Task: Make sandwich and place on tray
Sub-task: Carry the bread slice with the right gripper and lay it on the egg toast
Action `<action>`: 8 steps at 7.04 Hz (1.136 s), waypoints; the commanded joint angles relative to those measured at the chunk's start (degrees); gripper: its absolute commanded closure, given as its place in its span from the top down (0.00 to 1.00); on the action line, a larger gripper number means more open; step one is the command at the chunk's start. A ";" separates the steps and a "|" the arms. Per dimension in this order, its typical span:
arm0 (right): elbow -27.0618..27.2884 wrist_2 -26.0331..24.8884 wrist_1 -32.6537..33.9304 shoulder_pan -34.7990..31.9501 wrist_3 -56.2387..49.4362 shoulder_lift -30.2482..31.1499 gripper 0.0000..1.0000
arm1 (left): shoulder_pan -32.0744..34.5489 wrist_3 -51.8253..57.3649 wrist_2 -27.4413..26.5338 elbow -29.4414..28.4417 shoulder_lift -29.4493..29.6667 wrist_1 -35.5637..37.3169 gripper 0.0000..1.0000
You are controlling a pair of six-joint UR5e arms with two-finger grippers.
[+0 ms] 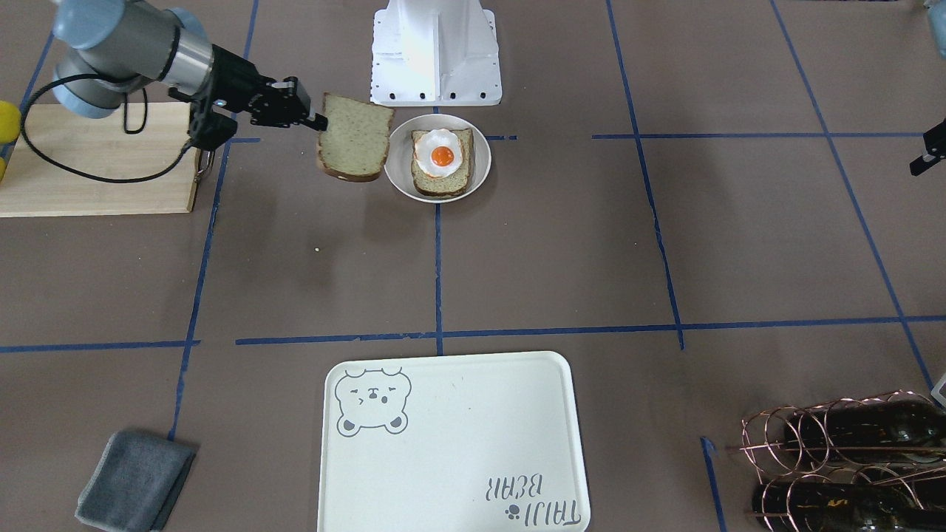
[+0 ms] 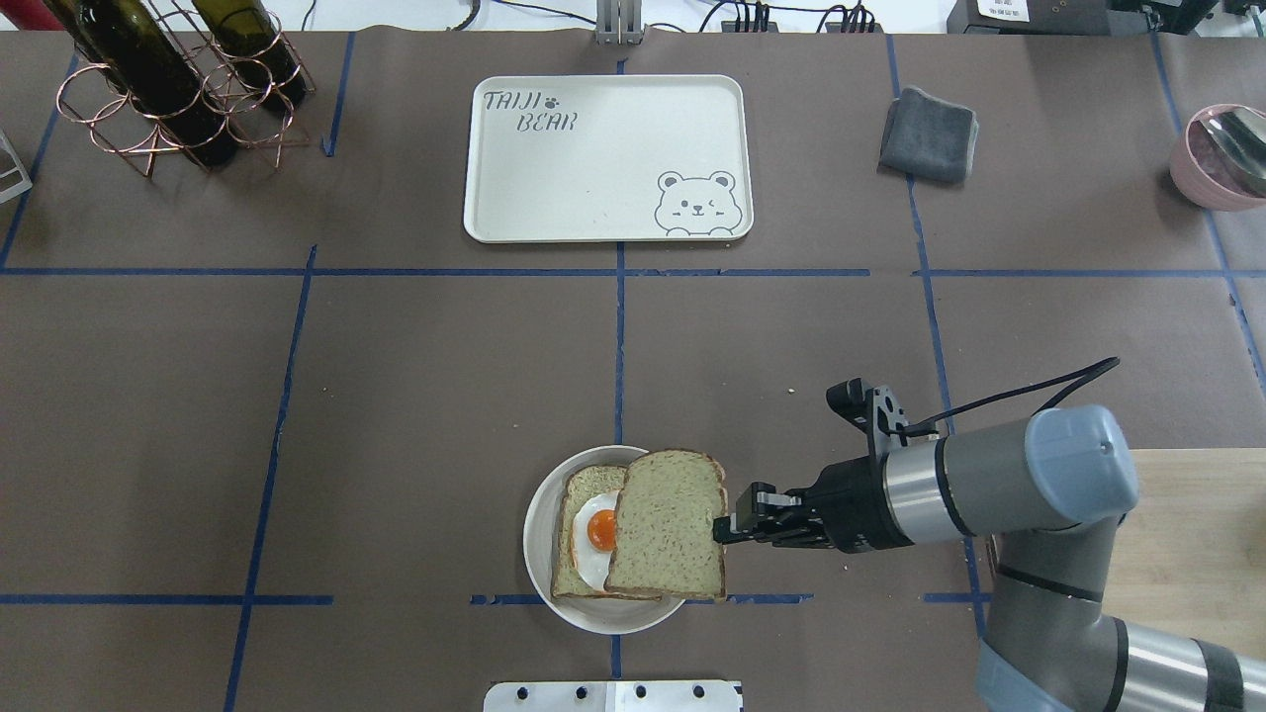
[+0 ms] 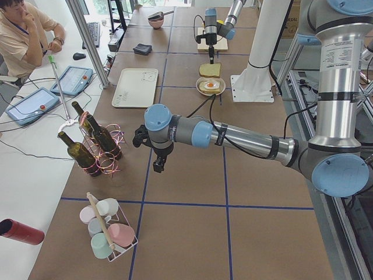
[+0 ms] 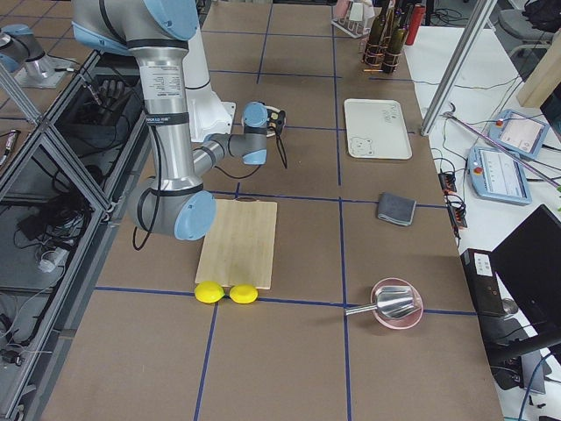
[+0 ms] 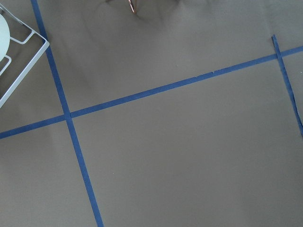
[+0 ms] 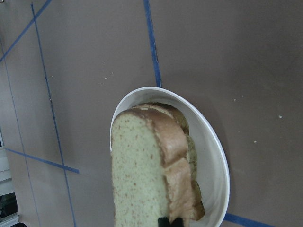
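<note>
1. R gripper is clamped on the edge of the top bread slice. The slice is carried roughly flat, off the table.
2. Overhead cam: that slice covers the R-arm side of the plate and part of the egg. Front cam: the slice only overlaps the plate rim and sits beside the egg. So it's raised, not set down on the stack.
3. Bottom slice lies flat on the plate w/ the egg on top, yolk up. Plate sits on the centre tape line, near the white robot mount.
4. Tray is at the far side from the robot, well apart from the plate. Bear face + lettering are in full view.
5. L gripper hangs over the table near the wire rack, well apart from the sandwich. It's open and empty.
6. R wrist cam: the held slice blocks most of the plate and the whole egg.
7. Around: grey cloth near the tray on the R-arm side, wooden board by the R arm, lemons at the board's end, and pink bowl w/ a metal scoop further along.
8. Counts: 2 bread slices, 1 egg, 1 plate, 1 tray, 2 bottles in the rack, 1 cloth, 1 board, 2 lemons, 1 bowl.
</note>
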State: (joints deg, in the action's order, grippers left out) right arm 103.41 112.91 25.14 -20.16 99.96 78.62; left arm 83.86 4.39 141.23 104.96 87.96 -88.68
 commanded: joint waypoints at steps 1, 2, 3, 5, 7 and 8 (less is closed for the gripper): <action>-2.58 -2.51 4.20 2.75 0.06 -3.91 0.00 | -0.02 0.00 0.01 0.07 -0.07 0.00 1.00; -3.21 -3.47 4.21 3.20 -0.11 -4.09 0.00 | -0.02 0.09 0.01 0.07 -0.07 0.00 1.00; -3.39 -3.83 4.30 3.20 -0.20 -5.13 0.00 | -0.02 0.09 0.01 0.07 -0.16 0.00 1.00; -4.27 -3.92 4.21 3.20 -0.29 -6.37 0.00 | -0.02 0.09 0.10 -0.02 -0.16 0.00 1.00; -4.62 -3.75 4.12 2.85 -0.73 -6.11 0.00 | -0.02 0.09 0.01 -0.02 -0.16 0.00 1.00; -4.62 -3.75 4.21 2.76 -0.73 -6.11 0.00 | -0.02 0.09 0.10 -0.02 -0.16 0.00 1.00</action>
State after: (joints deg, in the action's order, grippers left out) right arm 98.85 109.12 29.32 -17.26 99.31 72.46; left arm 83.85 4.48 141.29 104.95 87.80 -88.68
